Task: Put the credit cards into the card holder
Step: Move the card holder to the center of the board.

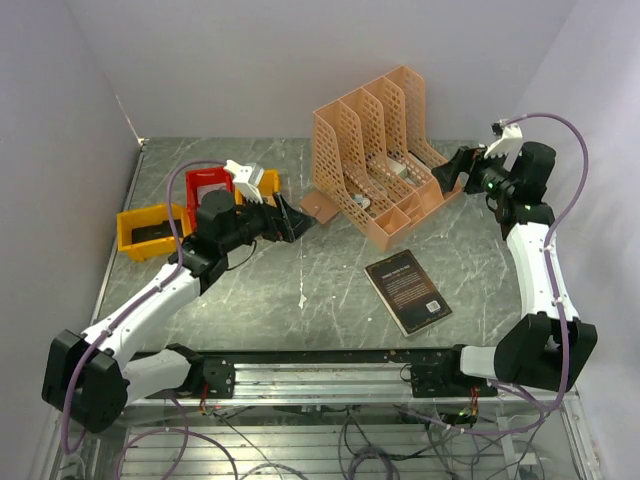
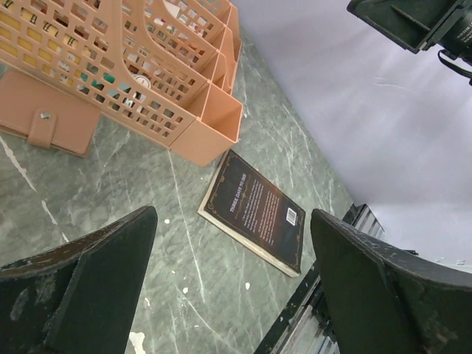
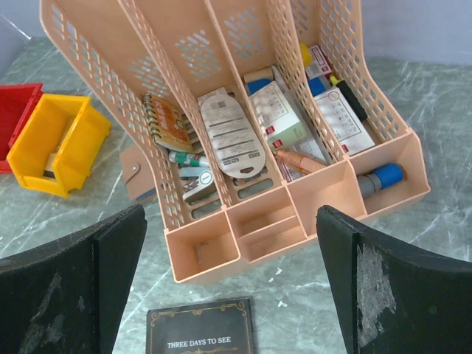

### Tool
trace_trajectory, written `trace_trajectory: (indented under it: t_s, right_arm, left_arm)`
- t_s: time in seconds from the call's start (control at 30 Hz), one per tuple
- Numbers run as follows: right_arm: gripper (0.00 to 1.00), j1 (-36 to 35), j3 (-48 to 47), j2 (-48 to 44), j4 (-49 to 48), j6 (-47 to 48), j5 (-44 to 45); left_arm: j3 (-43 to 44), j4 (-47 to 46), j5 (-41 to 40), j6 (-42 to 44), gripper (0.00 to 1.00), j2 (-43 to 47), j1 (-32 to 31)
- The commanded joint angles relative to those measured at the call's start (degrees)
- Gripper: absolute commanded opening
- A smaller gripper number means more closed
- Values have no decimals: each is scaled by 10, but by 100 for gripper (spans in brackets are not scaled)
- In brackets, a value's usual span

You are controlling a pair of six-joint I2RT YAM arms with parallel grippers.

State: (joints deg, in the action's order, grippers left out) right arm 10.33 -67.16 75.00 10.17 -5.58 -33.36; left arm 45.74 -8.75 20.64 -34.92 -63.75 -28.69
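A grey-green marbled table (image 1: 330, 290) with pale scuffs. A peach lattice organizer (image 1: 375, 150) stands toward the back, right of centre. A closed pink card holder (image 1: 322, 207) lies flat just beside its front left corner. A black book (image 1: 407, 291) lies flat nearer the front, apart from the organizer. At back left sit a red bin (image 1: 208, 186) and, left of it, a yellow bin (image 1: 150, 228).

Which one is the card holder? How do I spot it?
Find the big peach lattice organizer on the table. Flat on the table by its near left corner lies the card holder, a small salmon-pink wallet. Unlike the holey organizer, it is solid, with a snap tab.
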Motion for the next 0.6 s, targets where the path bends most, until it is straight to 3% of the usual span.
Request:
trace_trajectory:
  t_s: [0.0, 0.33, 0.57]
  right_arm:
    - [100, 1, -20, -18, 20, -4, -3]
    - [100, 0, 5, -24, 26, 76, -126]
    - [100, -3, 125, -34, -40, 149, -284]
  left_arm:
    - [-20, -87, -28, -14, 97, -4, -14]
    - [-13, -124, -25, 2, 95, -89, -21]
    - [35, -61, -61, 71, 93, -154, -22]
